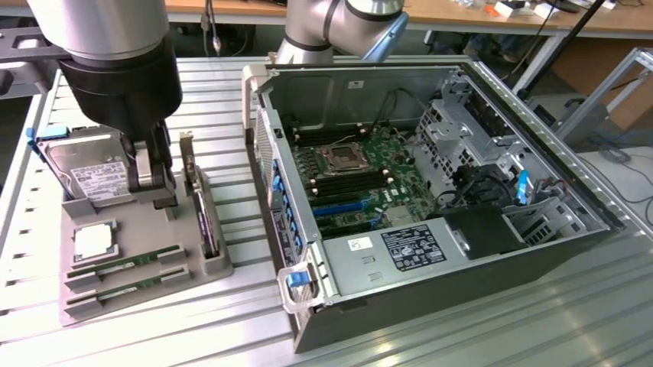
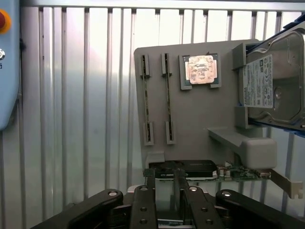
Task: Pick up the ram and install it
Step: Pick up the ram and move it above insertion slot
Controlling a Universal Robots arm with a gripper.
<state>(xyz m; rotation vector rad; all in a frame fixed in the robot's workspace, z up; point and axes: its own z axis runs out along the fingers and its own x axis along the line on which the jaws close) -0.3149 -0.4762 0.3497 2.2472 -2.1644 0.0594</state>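
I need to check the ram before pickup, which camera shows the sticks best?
The exterior view: both ram sticks stand in the grey holder with their green faces showing. The wrist view looks down on their thin top edges, so the faces stay hidden.

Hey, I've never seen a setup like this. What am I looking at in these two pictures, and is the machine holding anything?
This is a robot arm with two fingers at its end. One picture comes from a camera standing off the arm. The other comes from a camera on its wrist, looking past the fingers. On the slatted metal table sits a gray tray. It holds two ram sticks, a processor chip, a hard drive and an expansion card on edge. Beside it, at the exterior view's right, lies an open computer case with its motherboard showing. The fingers hang open over the tray, holding nothing.
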